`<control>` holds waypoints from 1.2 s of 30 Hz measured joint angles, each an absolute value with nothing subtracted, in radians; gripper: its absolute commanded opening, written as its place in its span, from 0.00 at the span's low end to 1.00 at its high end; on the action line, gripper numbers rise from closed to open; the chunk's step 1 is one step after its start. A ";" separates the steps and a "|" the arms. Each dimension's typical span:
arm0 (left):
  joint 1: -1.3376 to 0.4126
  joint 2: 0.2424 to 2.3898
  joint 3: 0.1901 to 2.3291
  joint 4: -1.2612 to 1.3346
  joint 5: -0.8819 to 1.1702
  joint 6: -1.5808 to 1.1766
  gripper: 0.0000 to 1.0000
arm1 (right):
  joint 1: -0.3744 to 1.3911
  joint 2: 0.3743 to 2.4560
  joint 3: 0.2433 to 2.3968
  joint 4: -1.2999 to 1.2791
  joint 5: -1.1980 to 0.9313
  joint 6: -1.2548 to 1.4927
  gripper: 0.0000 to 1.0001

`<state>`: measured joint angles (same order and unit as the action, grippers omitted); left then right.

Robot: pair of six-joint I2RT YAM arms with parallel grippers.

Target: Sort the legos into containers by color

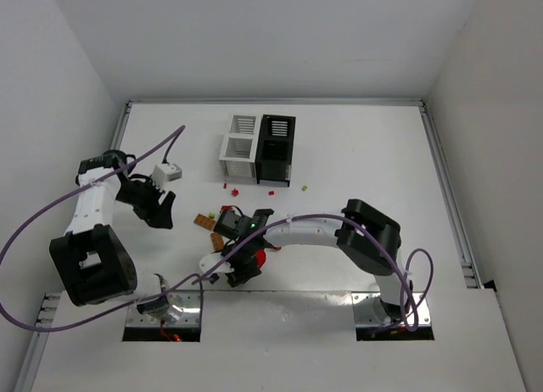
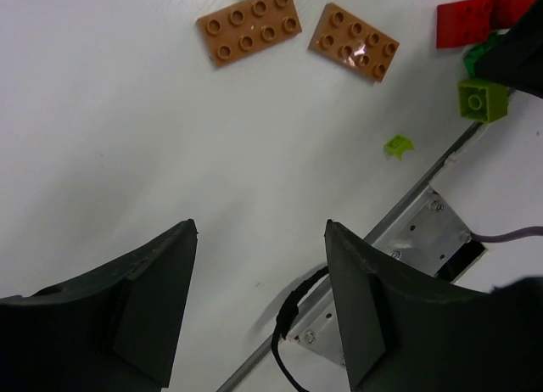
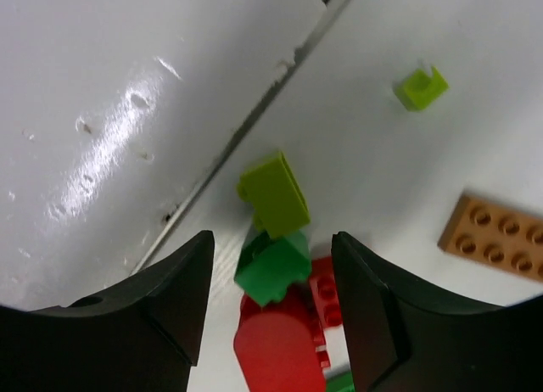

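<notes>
The green brick [image 3: 271, 271] is judged light, rigid and slick, best pinched across flat sides; left gripper [image 2: 261, 226] and right gripper [image 3: 271, 237] are spread.

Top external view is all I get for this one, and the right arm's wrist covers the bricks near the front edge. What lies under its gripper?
Observer: A small heap lies between the right gripper's fingers: a yellow-green brick, a green brick and a red brick.
Operator: Is any of it clamped?
Observer: No. The jaws stand open, with a gap on either side of the heap.
Operator: And the left gripper?
Observer: The left gripper is open over bare table, holding nothing. Two orange-brown plates, eight studs each, lie beyond its fingertips.
</notes>
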<state>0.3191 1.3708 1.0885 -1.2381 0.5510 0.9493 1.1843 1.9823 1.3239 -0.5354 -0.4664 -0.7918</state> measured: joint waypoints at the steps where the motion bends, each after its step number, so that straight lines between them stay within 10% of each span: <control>1: 0.327 1.374 1.080 -1.237 0.546 0.955 0.67 | 1.193 1.993 1.331 -0.532 -0.466 -0.796 0.58; 8: 0.350 1.419 1.064 -1.212 0.527 0.979 0.66 | 1.240 2.014 1.355 -0.528 -0.465 -0.820 0.54; 13: 0.350 1.426 1.039 -1.201 0.533 1.025 0.66 | 1.253 2.016 1.365 -0.524 -0.463 -0.838 0.22; 29: 0.323 1.387 0.965 -1.168 0.574 1.071 0.66 | 1.237 2.031 1.295 -0.458 -0.408 -0.826 0.39; 36: 0.311 1.385 0.960 -1.160 0.601 1.092 0.69 | 1.237 2.033 1.295 -0.458 -0.399 -0.810 0.05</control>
